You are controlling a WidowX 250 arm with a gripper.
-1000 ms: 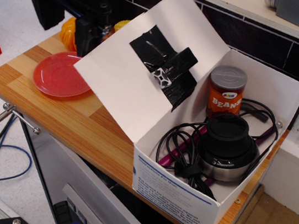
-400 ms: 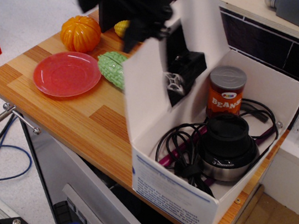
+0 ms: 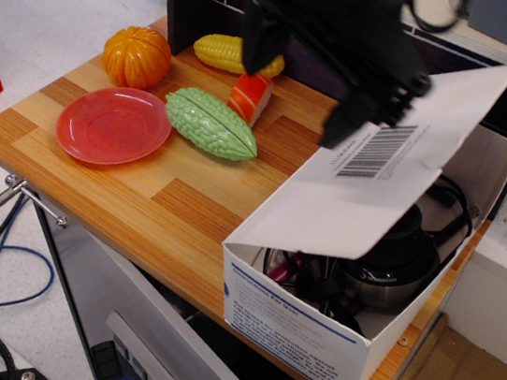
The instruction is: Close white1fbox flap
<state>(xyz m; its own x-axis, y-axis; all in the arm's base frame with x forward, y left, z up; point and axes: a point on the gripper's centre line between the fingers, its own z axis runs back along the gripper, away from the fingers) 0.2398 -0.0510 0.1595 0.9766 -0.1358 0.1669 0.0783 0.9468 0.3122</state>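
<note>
The white1fbox (image 3: 295, 333) stands at the table's front right, with blue text on its near short side. Its flap (image 3: 367, 192) leans over the opening, barcode face up, tilted and not flat on the box. Black cables and a round black and silver object (image 3: 384, 270) show under it. My gripper (image 3: 370, 98) is a dark blurred shape pressing on the flap's upper face near the barcode. I cannot tell how its jaws stand.
A red plate (image 3: 113, 125), an orange (image 3: 136, 55) pumpkin, a green gourd (image 3: 211, 123), a corn cob (image 3: 230, 53) and a red block (image 3: 252, 98) lie on the wooden table (image 3: 139, 198) left of the box. A dark wall rises behind.
The flap swung from leaning left and open, past upright, down over the box, now showing its barcode face. My gripper moved right with it. The beans can is now hidden.
</note>
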